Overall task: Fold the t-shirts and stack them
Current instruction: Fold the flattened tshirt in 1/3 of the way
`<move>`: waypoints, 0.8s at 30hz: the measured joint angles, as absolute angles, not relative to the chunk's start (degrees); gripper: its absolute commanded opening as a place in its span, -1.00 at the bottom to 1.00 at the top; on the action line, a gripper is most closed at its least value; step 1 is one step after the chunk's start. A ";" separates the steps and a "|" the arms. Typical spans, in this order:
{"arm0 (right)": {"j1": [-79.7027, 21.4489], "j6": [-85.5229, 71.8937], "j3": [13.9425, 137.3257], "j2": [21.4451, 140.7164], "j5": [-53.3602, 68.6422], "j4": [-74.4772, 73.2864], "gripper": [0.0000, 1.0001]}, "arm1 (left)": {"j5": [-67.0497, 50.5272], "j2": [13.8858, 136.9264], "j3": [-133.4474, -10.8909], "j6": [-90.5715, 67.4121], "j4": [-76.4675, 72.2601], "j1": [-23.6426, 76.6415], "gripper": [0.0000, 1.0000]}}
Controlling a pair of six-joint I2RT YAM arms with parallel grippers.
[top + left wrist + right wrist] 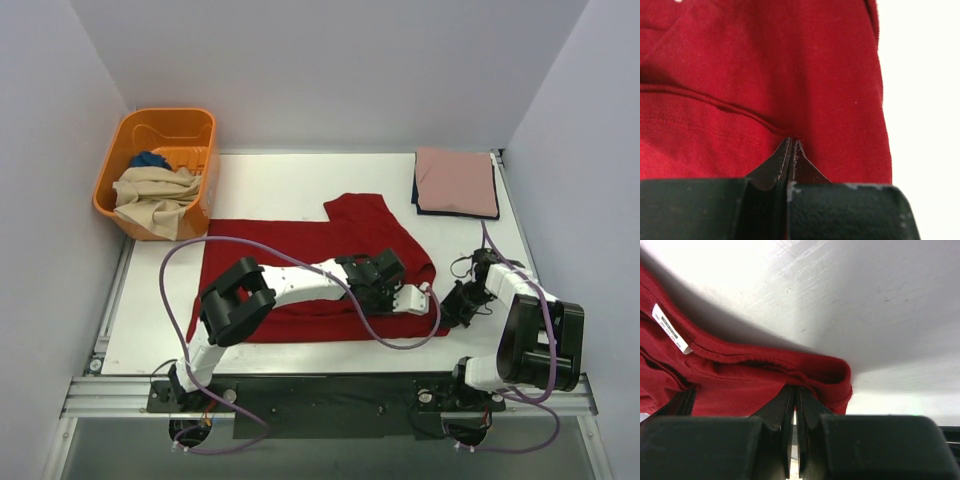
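Dark red t-shirt (300, 262) spread flat mid-table; left gripper (792, 146) and right gripper (795, 391) both look pinched tight on cloth near its 4 o'clock corner, so best keep the right one still on the corner and draw cloth up and leftward with only the left, edge taut.

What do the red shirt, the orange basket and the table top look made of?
The red shirt looks like soft, matte knit cloth, judging by its creases, stitched hems and sewn-in label. The orange basket seems to be moulded plastic, with a rigid rounded rim and a slight sheen. The table is hard, smooth and white, faintly scratched; it may be laminate or painted board, but I cannot tell which.
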State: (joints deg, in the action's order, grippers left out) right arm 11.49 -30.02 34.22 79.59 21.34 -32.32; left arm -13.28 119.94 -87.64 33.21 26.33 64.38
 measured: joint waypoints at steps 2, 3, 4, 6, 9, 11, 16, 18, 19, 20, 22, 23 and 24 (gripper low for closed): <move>11.68 -30.02 34.20 79.61 21.43 -32.25 -1.00 | -13.28 119.94 -87.77 31.44 26.35 63.51 -1.00; 11.70 -30.02 34.20 79.70 21.45 -32.23 -1.00 | -13.32 119.94 -87.94 30.24 26.37 62.63 -1.00; 11.70 -30.02 34.20 79.85 21.47 -32.21 -1.00 | -13.32 119.94 -88.20 29.10 26.33 61.58 -1.00; 11.70 -30.02 34.22 80.49 21.74 -32.16 -1.00 | -13.39 119.92 -88.51 27.05 25.96 58.70 -1.00; 11.77 -30.02 34.30 81.06 22.13 -32.23 -1.00 | -13.89 119.92 -88.49 24.23 25.45 54.28 -1.00; 11.99 -30.04 34.33 81.23 22.37 -32.25 -1.00 | -14.59 119.92 -88.44 22.46 25.15 51.55 -1.00; 12.03 -30.02 34.63 81.87 22.57 -32.47 -1.00 | -15.25 119.92 -87.74 19.18 23.88 48.58 -1.00; 12.03 -30.04 34.87 82.26 22.61 -32.64 -1.00 | -15.20 119.92 -87.55 18.02 23.49 48.05 -1.00; 12.03 -30.04 34.94 82.37 22.61 -32.73 -1.00 | -15.20 119.92 -87.46 17.69 23.38 47.90 -1.00; 12.03 -30.04 34.94 82.39 22.61 -32.73 -1.00 | -15.05 119.92 -87.39 17.28 23.33 47.75 -1.00; 12.03 -30.04 34.94 82.41 22.61 -32.75 -1.00 | -14.35 119.92 -87.20 16.73 23.38 47.35 -1.00; 12.03 -30.04 34.96 82.46 22.61 -32.75 -1.00 | -13.85 119.92 -87.09 16.60 23.44 47.13 -1.00; 12.03 -30.04 35.05 82.59 22.61 -32.80 -1.00 | -13.45 119.92 -87.00 16.47 23.55 46.87 -1.00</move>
State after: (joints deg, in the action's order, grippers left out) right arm 12.03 -30.04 35.05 82.59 22.61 -32.80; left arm -13.45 119.92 -87.00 16.47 23.55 46.87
